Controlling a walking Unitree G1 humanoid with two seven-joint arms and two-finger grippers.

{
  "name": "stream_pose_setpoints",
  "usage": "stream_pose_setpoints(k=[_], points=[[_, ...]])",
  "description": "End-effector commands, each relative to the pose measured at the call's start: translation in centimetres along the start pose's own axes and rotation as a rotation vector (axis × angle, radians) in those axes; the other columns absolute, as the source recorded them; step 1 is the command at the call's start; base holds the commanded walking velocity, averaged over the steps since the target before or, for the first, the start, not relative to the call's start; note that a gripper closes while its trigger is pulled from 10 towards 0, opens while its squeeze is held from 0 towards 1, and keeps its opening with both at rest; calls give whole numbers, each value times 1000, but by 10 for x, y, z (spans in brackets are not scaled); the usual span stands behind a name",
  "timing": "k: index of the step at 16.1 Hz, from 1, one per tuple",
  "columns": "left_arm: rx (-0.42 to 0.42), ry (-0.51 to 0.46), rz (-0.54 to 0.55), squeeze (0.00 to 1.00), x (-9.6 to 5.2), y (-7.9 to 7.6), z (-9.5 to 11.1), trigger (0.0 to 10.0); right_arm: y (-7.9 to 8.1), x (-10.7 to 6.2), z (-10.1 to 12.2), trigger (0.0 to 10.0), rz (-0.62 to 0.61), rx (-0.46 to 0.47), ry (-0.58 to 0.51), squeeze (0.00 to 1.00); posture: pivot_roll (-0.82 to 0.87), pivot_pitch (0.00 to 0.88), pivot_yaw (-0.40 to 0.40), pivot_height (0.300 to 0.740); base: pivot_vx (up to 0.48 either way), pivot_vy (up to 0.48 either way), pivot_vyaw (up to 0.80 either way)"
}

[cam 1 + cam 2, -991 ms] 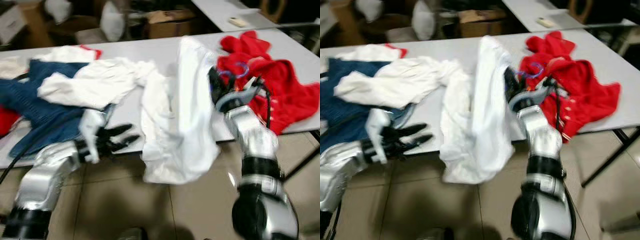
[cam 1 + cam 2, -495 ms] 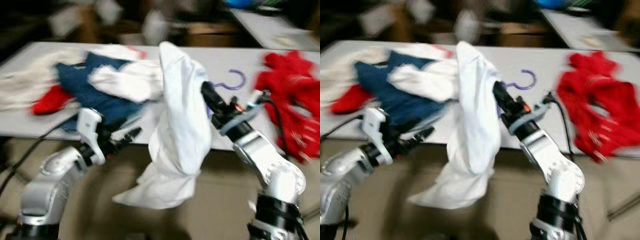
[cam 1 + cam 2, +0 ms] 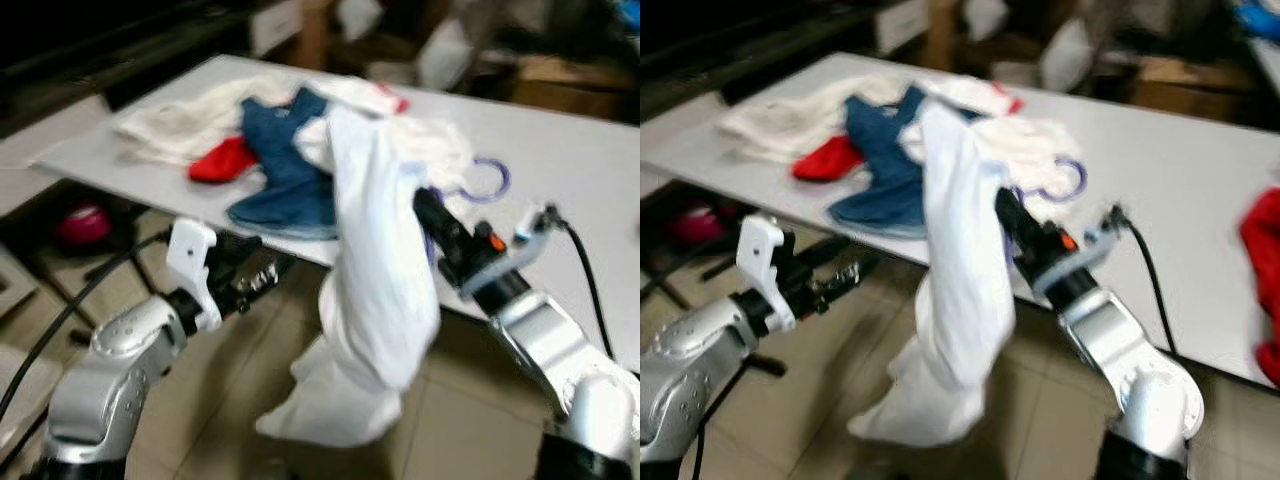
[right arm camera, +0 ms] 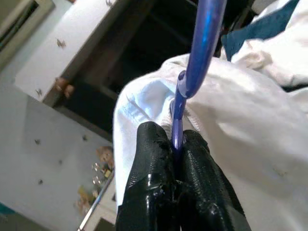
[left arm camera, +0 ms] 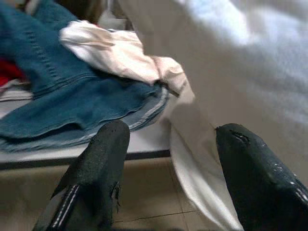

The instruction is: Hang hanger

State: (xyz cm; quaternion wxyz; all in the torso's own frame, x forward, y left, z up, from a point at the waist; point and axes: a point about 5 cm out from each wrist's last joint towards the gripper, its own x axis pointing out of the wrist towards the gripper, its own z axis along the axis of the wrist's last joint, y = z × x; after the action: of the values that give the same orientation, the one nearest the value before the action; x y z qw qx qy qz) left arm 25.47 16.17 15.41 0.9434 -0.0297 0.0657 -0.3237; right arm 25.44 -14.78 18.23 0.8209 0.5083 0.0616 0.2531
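A purple hanger (image 4: 192,72) carries a white garment (image 3: 380,290) that droops from it in front of the table edge. My right gripper (image 4: 174,159) is shut on the hanger's neck, just under its hook (image 3: 487,180). The hook curls above the white cloth, over the grey table (image 3: 560,170). My left gripper (image 5: 168,159) is open beside the hanging cloth, below the table edge, with nothing between its fingers (image 3: 255,280).
A heap of clothes lies on the table: a blue denim piece (image 3: 285,165), a red one (image 3: 222,160) and white ones (image 3: 190,125). Another red garment (image 3: 1265,290) lies at the table's right end. Boxes (image 3: 560,75) stand behind. Tiled floor (image 3: 250,380) lies below.
The camera has swung left, so the whole scene has shifted right. My right gripper still holds the hanger with the white garment clear of the table. My left gripper stays open.
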Motion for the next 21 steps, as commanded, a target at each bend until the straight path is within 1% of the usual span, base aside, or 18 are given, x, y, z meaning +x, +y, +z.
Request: stream_pose_setpoints(k=[1, 3, 8, 10, 14, 16, 17, 18, 20, 21], points=[[13, 11, 14, 157, -1, 1, 0, 10000, 10, 2, -5, 10000, 44, -2, 37, 0, -57, 0, 15, 740, 0, 0, 800], [8, 8, 13, 161, -1, 0, 0, 10000, 11, 1, -6, 10000, 42, -17, 49, 0, -60, 0, 16, 740, 0, 0, 800], [-1, 18, 6, 161, 1, -3, -2, 10000, 13, 0, -8, 10000, 40, -19, 53, 0, -57, 0, 15, 740, 0, 0, 800], [-9, 15, 20, 157, 1, -2, -2, 10000, 13, 0, -9, 10000, 38, -18, 61, 0, -55, 0, 8, 740, 0, 0, 800], [-4, 12, 41, 161, -1, 1, -1, 10000, 11, 3, -9, 10000, 12, -47, 79, 0, -52, 0, 0, 740, 0, 0, 800], [9, 13, 55, 157, -1, 4, 0, 10000, 7, 6, -10, 10000, -38, -111, 119, 0, -48, 0, -3, 740, 0, 0, 800], [11, 13, 57, 157, -1, 4, 0, 10000, 7, 6, -9, 10000, -44, -123, 120, 0, -48, 0, -4, 740, 0, 0, 800], [31, 14, 75, 161, -1, 9, 3, 10000, 4, 10, -5, 10000, -86, -227, 127, 0, -46, 0, -5, 740, 0, 0, 794], [77, 16, 110, 157, 1, 17, 8, 10000, -2, 14, -4, 10000, -157, -417, 199, 0, -43, 0, -6, 740, 0, 0, 794], [94, 19, 115, 157, 3, 19, 10, 10000, -4, 16, -3, 10000, -171, -450, 206, 0, -42, 0, -6, 740, 0, 0, 794]])
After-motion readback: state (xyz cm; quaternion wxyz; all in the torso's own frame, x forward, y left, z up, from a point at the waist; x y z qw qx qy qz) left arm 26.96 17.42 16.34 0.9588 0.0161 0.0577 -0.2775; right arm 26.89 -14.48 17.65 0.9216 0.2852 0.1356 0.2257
